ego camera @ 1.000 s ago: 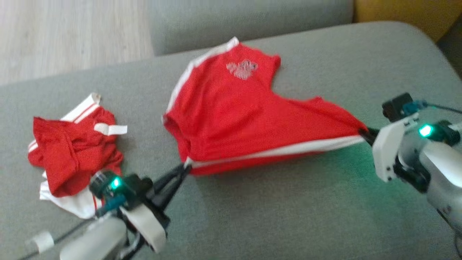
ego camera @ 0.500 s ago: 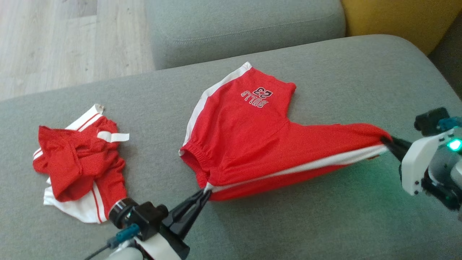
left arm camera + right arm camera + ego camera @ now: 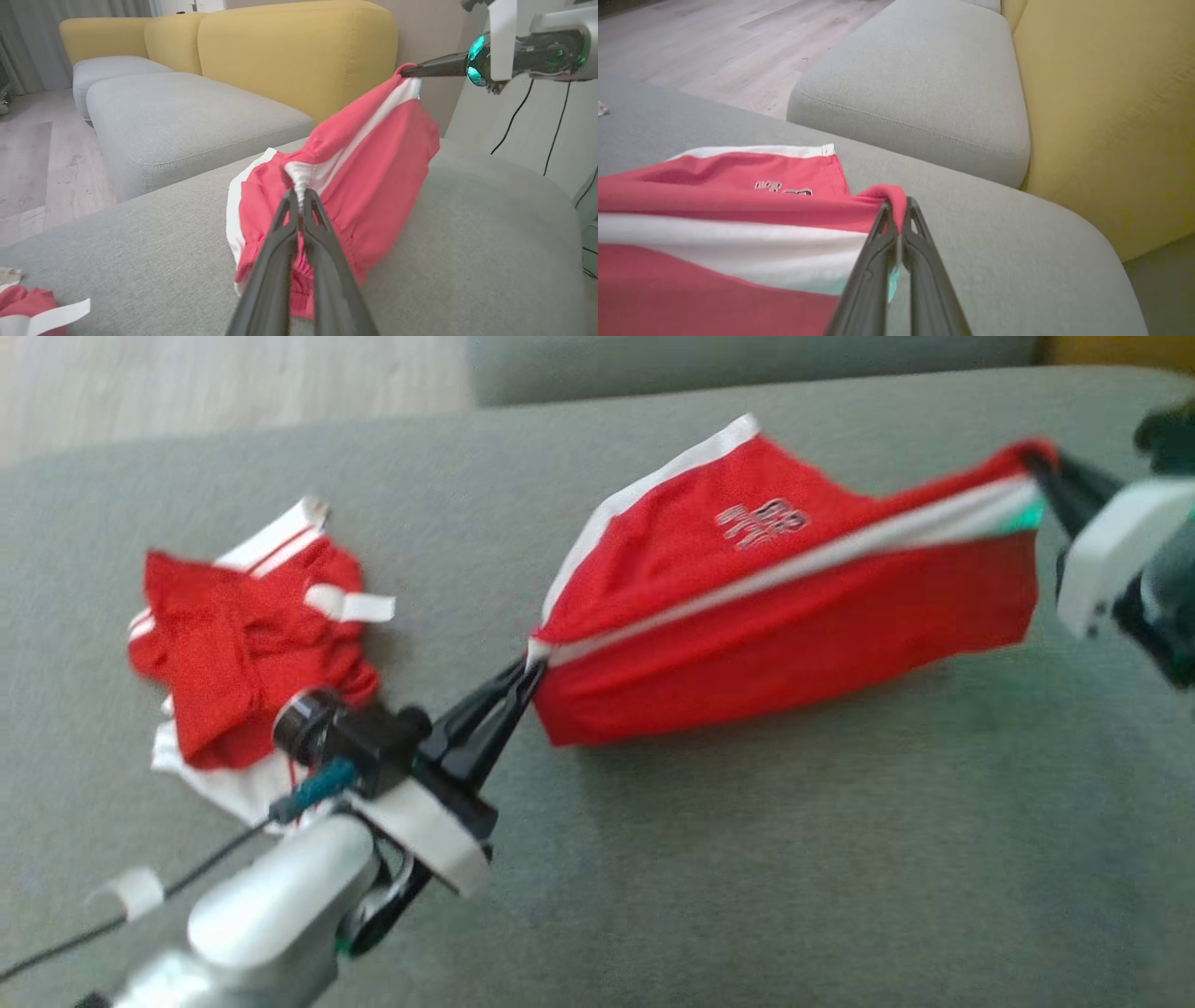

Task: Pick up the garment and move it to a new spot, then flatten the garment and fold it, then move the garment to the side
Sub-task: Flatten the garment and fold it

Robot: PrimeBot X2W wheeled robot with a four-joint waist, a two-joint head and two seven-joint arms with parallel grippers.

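Note:
The garment (image 3: 794,607), red shorts with a white side stripe and small lettering, hangs stretched between my two grippers above the grey sofa cushion (image 3: 747,877). My left gripper (image 3: 530,665) is shut on its elasticated waistband corner, which the left wrist view shows pinched at the fingertips (image 3: 299,193). At the upper right my right gripper (image 3: 1034,460) is shut on the hem corner of the garment (image 3: 738,233), with cloth folded over its tips (image 3: 899,203). The far leg still rests on the cushion.
A second crumpled red and white garment (image 3: 247,653) lies on the cushion at the left. Another grey cushion (image 3: 924,84) and a yellow sofa back (image 3: 1106,116) stand beyond. Wooden floor (image 3: 714,51) shows past the cushion's edge. A dark cable (image 3: 140,905) trails from my left arm.
Both grippers have lifted the garment, the right end higher, so its near side now hangs above the cushion. The head camera has also shifted.

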